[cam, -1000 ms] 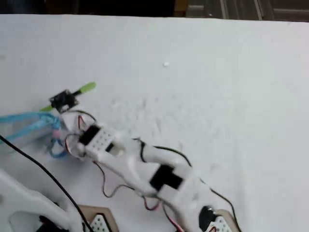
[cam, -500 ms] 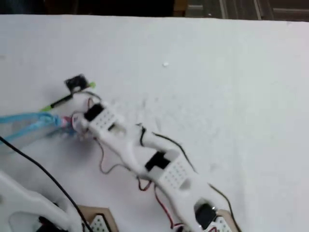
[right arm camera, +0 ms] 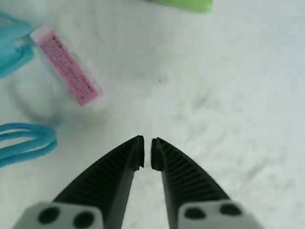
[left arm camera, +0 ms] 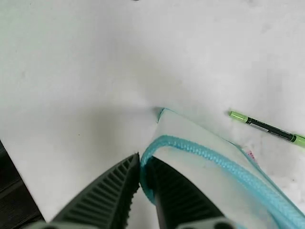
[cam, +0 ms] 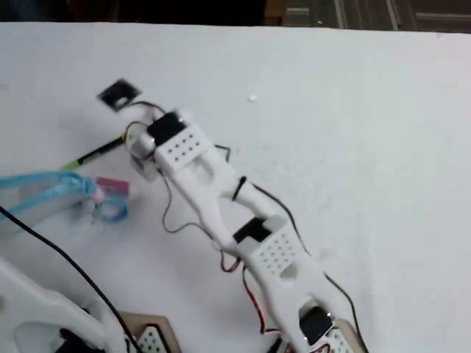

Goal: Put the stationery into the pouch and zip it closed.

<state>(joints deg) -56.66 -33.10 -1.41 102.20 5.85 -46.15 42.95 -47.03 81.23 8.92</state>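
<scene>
The broad white desk carries everything. The white right arm stretches from the near edge toward the far left. Its right pincer is nearly closed, holding nothing. The clear pouch with a turquoise zip rim lies at the left edge, and the left pincer is clamped on that rim.

The green-and-black pen lies just beyond the pouch. A pink flat rectangle sits at the pouch's right end, and the small black square farther off is the right arm's own wrist camera.

I'd say loading is under way. Next, the right pincer must widen, settle across the pen's barrel and carry it left.

Only the left wrist view reveals the grip on the rim, while the high view alone shows the right arm's camera.
</scene>
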